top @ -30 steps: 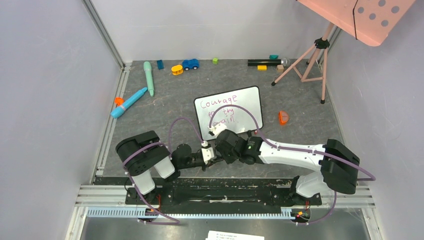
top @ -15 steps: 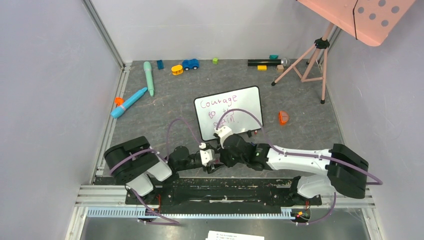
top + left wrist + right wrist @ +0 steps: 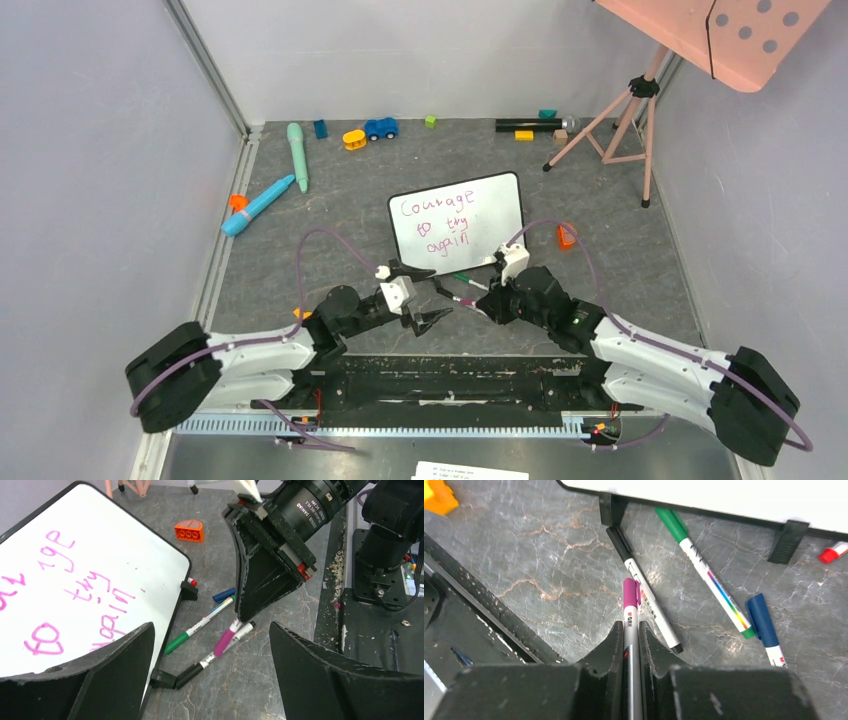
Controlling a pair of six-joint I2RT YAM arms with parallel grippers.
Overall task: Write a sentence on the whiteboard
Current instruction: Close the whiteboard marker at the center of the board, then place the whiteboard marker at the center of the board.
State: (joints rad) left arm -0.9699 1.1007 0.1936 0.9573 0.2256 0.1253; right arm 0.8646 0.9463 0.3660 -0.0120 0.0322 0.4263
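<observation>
The whiteboard lies flat in mid-table with the sentence in pink-purple, "Courage to try again"; the left wrist view shows the whiteboard and part of the sentence. My right gripper is shut on a purple-capped marker, cap pointing out over the mat just in front of the board's near edge. The marker sticks out to the left of the right gripper. My left gripper stands open and holds nothing, facing that marker from the left.
Loose black, green, blue and red markers lie by the board's near edge. An orange piece lies right of the board. Teal pens, toy cars and a tripod stand farther back.
The left gripper has opened and risen. The right gripper has drawn back to the right, still shut on the purple marker, uncovering the board's lower lines.
</observation>
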